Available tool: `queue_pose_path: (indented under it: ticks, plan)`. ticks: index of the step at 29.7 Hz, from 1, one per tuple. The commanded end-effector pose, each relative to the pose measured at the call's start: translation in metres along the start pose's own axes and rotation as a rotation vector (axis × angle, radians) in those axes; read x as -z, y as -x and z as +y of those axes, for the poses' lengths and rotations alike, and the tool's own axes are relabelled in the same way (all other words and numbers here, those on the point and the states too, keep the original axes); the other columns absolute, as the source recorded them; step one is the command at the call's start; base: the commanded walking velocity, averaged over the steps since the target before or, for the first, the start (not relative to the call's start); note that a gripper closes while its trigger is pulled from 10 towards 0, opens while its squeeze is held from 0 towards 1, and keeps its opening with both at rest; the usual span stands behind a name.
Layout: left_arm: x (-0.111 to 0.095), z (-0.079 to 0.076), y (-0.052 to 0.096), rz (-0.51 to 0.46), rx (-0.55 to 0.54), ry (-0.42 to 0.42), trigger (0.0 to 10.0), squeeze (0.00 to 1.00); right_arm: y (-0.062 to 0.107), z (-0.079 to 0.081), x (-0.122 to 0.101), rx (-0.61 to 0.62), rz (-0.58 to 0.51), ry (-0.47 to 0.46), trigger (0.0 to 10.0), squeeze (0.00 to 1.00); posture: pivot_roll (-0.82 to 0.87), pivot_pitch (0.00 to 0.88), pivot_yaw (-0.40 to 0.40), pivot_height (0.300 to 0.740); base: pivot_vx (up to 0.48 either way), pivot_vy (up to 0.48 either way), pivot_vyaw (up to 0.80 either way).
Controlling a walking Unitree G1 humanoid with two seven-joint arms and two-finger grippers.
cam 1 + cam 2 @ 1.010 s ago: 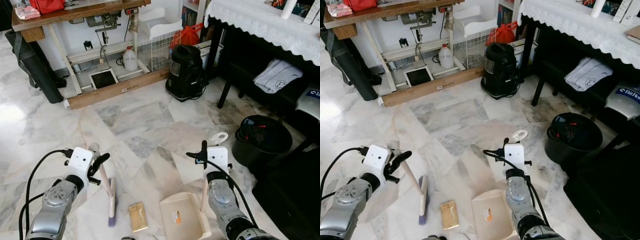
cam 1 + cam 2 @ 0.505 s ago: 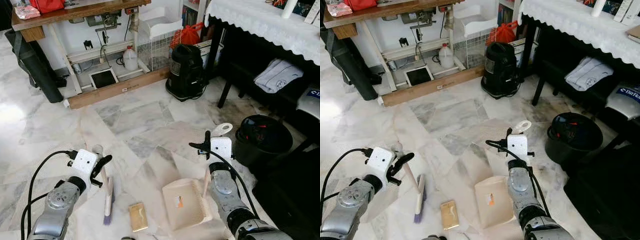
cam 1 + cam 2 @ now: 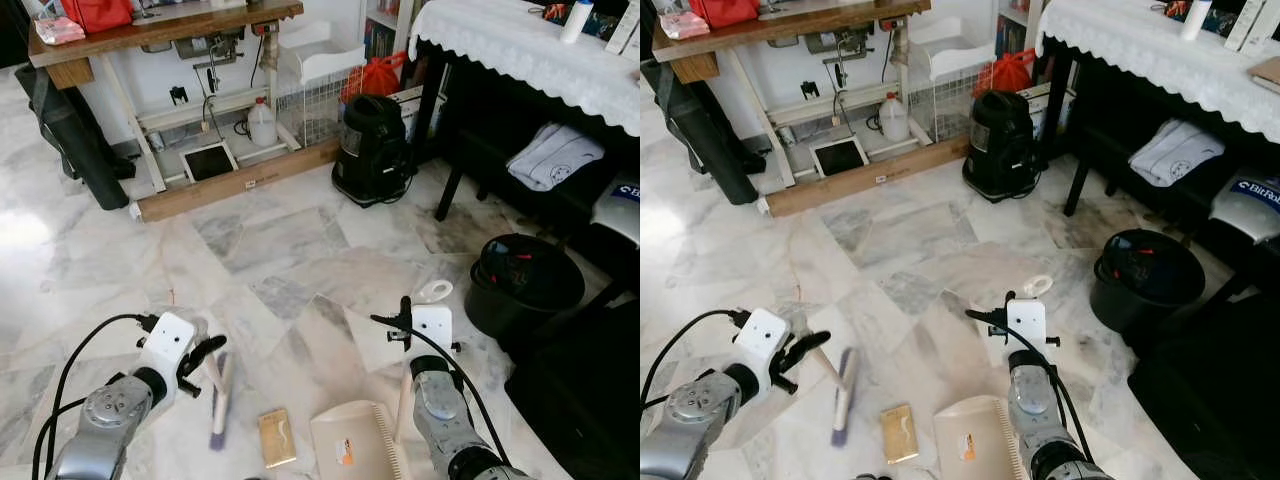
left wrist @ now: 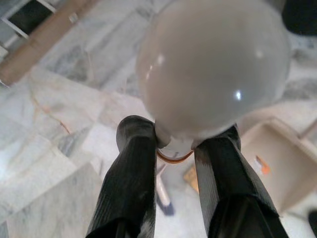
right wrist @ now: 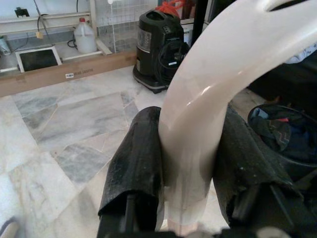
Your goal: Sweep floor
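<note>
On the marble floor [image 3: 280, 240], your left tool [image 3: 203, 357] gripped the brush [image 3: 218, 400] and your right tool [image 5: 185, 163] clamped the dustpan [image 3: 352, 447] handle, yet the cardboard scrap [image 3: 276, 436] between them could have skidded past if you swept hard.

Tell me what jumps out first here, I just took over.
Low in front, the left gripper holds a hand brush by its handle, bristles down on the marble floor. The right gripper clamps the cream dustpan handle, with a small tan card lying between brush and pan.
</note>
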State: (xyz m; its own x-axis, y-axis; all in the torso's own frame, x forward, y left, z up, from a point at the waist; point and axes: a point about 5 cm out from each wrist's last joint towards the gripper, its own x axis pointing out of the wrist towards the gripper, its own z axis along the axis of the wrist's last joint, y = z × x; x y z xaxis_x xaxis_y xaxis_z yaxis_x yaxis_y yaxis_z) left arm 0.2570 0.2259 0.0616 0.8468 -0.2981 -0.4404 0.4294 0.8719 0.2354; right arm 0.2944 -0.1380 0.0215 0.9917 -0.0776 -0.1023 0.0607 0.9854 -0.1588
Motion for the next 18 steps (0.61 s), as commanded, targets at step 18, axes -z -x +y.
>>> queue_pose_path:
  ticks: [18]
  plan:
    - [0.006,-0.022,-0.004,0.085,0.163,0.342,10.0,0.00,0.002,-0.004,0.017,0.010,0.154,-0.042,10.0,0.00,0.19,0.119,0.026,0.740,0.000,0.000,0.00]
